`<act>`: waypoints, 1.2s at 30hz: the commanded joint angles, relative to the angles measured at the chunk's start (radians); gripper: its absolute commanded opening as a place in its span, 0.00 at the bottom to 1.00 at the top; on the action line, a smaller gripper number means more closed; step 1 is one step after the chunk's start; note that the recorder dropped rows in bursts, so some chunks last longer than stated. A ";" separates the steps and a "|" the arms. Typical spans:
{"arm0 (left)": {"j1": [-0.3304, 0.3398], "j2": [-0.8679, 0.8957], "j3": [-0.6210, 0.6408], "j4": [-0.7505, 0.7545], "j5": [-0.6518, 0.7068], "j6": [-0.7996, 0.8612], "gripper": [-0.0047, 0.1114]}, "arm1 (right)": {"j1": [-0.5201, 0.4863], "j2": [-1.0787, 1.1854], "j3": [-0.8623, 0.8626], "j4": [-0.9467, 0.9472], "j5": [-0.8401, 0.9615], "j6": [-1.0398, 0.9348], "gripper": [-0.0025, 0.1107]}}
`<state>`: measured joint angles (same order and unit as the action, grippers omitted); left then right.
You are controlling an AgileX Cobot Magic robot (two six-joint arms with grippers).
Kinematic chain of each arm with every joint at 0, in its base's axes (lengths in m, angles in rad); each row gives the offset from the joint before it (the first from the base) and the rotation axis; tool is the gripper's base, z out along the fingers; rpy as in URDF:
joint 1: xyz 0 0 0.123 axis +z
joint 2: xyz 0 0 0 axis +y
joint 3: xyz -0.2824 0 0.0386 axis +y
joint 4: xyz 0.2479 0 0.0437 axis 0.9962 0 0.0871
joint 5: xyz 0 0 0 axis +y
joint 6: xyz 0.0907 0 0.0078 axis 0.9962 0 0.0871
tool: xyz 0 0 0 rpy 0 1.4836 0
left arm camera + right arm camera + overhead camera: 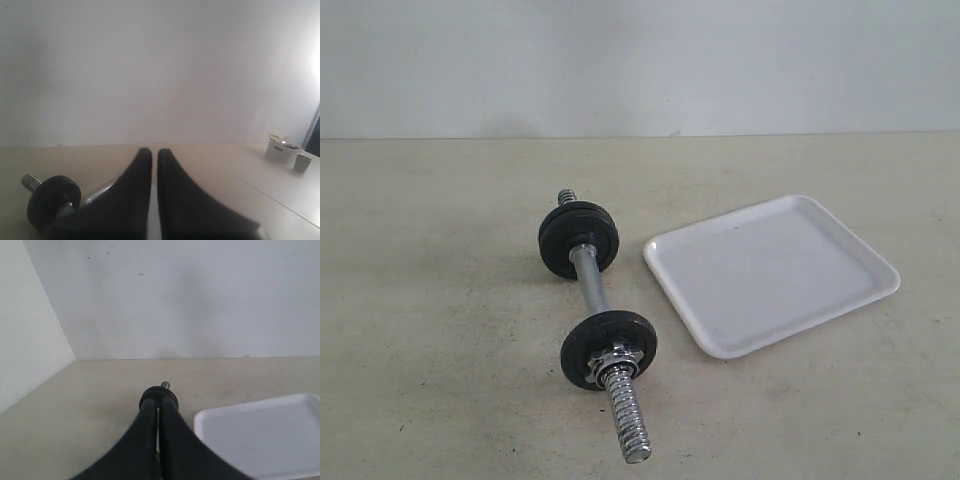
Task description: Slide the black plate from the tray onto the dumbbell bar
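Status: black plate (608,346) on dumbbell bar (591,278), tray (770,270) just beside.
Exterior view alone shows the whole bar, two more plates (578,238) further along; wrist views alone show left gripper (154,151) and right gripper (159,401), jaws together, gripping nothing.

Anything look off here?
Slightly: the dumbbell bar looks unevenly loaded, what seems two black plates at the far end, a single plate behind a nut at the near end. The white tray holds none.
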<state>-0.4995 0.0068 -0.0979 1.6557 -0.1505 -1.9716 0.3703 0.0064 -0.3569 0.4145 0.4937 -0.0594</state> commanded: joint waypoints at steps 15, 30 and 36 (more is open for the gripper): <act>0.001 0.004 0.098 -0.012 0.159 0.005 0.08 | -0.001 -0.006 0.264 -0.020 -0.290 0.030 0.02; 0.001 0.012 0.098 -0.008 0.204 0.170 0.08 | -0.001 -0.006 0.264 -0.245 -0.280 0.025 0.02; 0.001 0.012 0.098 -0.120 0.200 0.106 0.08 | -0.001 -0.006 0.264 -0.247 -0.263 0.025 0.02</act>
<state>-0.4995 0.0152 -0.0040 1.5882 0.0412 -1.8353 0.3703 0.0047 -0.0970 0.1795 0.2265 -0.0240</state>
